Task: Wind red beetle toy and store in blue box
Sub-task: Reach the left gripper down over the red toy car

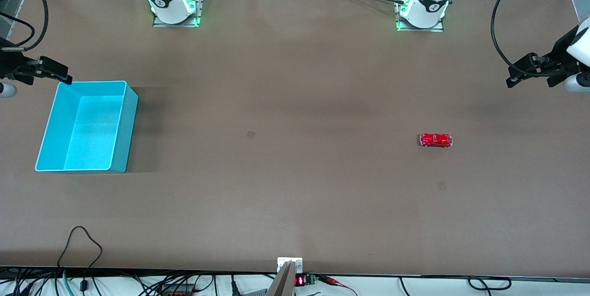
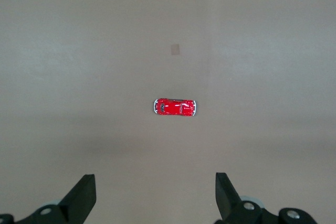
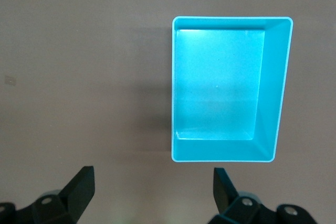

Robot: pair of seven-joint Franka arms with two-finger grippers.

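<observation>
Small glossy red beetle toy car (image 1: 436,140) sat on the brown surface (image 1: 295,194), toward the left arm's end, below the left end effector (image 2: 155,192), which hung wide open, holding nothing. Light blue rectangular plastic box (image 1: 50,148) stood toward the right arm's end, under the right end effector (image 3: 152,190), also wide open, holding nothing. Both arms waited.

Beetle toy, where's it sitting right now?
The beetle toy sits alone on the table toward the left arm's end, well apart from the blue box.
</observation>
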